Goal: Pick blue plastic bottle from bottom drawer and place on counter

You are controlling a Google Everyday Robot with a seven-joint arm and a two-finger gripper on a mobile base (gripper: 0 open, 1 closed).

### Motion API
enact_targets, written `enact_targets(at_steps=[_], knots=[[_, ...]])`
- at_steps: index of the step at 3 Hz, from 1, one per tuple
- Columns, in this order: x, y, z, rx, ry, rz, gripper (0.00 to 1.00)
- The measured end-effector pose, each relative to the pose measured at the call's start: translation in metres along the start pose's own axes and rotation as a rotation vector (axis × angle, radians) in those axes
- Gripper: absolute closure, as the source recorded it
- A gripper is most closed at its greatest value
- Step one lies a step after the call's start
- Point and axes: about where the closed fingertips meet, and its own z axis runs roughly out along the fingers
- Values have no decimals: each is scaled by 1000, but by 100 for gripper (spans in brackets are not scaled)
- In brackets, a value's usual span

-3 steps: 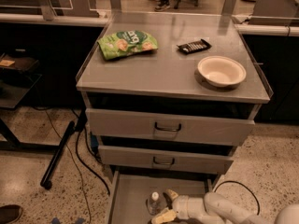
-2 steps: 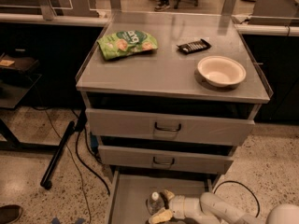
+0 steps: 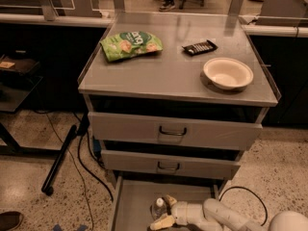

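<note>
The bottom drawer [image 3: 132, 201] is pulled open at the foot of the cabinet. The blue plastic bottle [image 3: 158, 208] stands in it, white cap up, near the middle of the floor. My gripper [image 3: 165, 211] reaches in from the lower right on a white arm [image 3: 216, 214]. Its cream fingers [image 3: 162, 221] sit on either side of the bottle, one behind and one in front. The counter [image 3: 163, 73] is the grey metal top above the drawers.
On the counter lie a green snack bag [image 3: 131, 44], a dark candy bar [image 3: 199, 47] and a white bowl [image 3: 227, 73]. Two closed handled drawers [image 3: 172, 131] sit above the open one. A black pole and cables [image 3: 60, 158] lie on the floor at left.
The arm has shifted slightly left and the open fingers have moved further around the bottle. The bottle stays in place in the drawer.
</note>
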Motion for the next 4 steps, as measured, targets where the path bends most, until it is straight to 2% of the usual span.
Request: enact_targets(at_steps=[2,3,4], knots=[[-6,-5,19,-31,-32,-2,3],[-1,0,22,-40,-29,19,26],[-1,0,22,-40,-29,19,57]])
